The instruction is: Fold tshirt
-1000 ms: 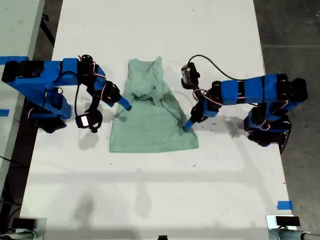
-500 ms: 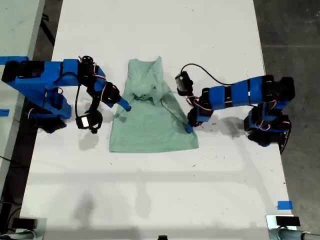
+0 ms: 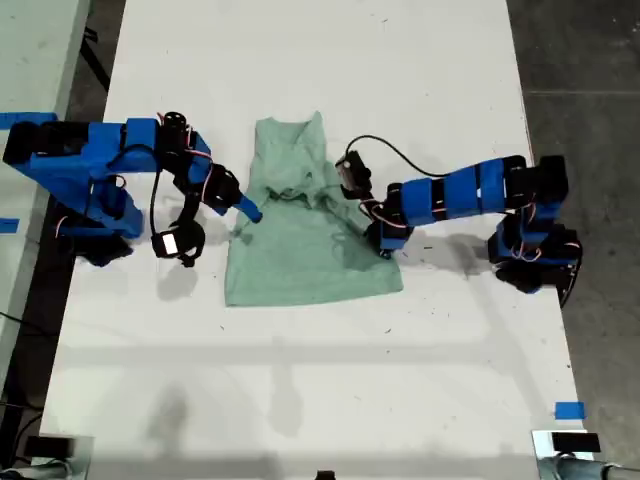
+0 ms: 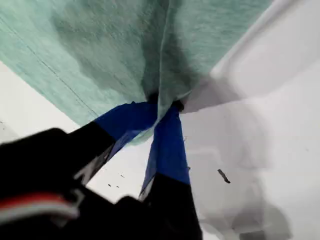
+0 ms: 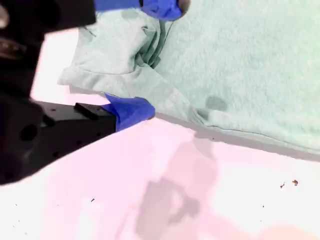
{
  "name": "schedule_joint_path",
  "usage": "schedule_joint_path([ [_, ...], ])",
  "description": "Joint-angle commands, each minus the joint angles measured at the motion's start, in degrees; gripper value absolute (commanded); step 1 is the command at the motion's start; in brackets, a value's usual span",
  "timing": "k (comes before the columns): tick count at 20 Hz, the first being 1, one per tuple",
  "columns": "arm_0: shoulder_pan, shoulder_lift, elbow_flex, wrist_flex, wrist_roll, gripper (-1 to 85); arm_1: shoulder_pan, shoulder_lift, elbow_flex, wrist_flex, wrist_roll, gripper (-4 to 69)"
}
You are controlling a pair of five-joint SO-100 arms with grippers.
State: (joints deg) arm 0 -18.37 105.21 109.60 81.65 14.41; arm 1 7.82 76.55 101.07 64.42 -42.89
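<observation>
My first gripper (image 4: 162, 107) is pinched shut on a fold of the tshirt (image 4: 125, 45): the first wrist view shows both blue fingers (image 4: 167, 145) meeting on a raised ridge of the cloth, a detail the exterior view cannot resolve, since there the gripper (image 3: 385, 243) is only a dark shape at the tshirt's (image 3: 300, 250) edge on the exterior view's right. My second gripper (image 5: 150, 60) stands with its jaws apart, one blue finger (image 5: 131, 111) down on the table (image 5: 200, 200) beside the cloth and the other above the bunched sleeve; the cloth (image 5: 240, 65) lies between them, not squeezed. In the exterior view that gripper (image 3: 248, 208) sits at the tshirt's edge on the exterior view's left. Only the exterior view shows the whole garment, lying between the two grippers, rumpled near the collar. It rests on a white table (image 3: 320, 380). Grey floor (image 3: 580, 60) borders the table, with a blue tape patch (image 3: 569, 410) near the corner.
</observation>
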Motion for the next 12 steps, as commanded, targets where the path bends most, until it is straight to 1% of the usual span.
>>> schedule_joint_path([
  [1, 0.0, 2.2, -0.44, -0.88, -0.26, 27.1, -0.7, 0.97, -11.43, 12.83, 0.7, -1.2],
  [2, 0.09, 2.2, -0.44, -0.88, -0.35, 27.1, -1.14, 0.97, -16.7, 18.72, 0.62, -1.2],
  [4, 0.35, 2.2, -0.35, -0.88, -0.53, 27.1, -2.46, -1.23, -29.0, 28.21, 1.49, -1.2],
  [5, 0.35, 2.2, -0.18, -0.97, -0.53, 27.1, -3.08, -3.52, -36.04, 30.5, 1.85, -1.2],
  [8, 0.35, 2.2, 0.0, -0.97, -0.53, 27.1, -4.39, -14.06, -51.42, 30.06, 5.1, -1.2],
  [10, 0.26, 2.29, 0.0, -1.05, -0.53, 27.1, -4.66, -19.86, -56.78, 28.21, 8.88, -1.2],
  [12, 0.0, 2.29, 0.0, -1.23, -0.53, 27.2, -4.83, -22.15, -56.87, 23.03, 12.66, -1.2],
])
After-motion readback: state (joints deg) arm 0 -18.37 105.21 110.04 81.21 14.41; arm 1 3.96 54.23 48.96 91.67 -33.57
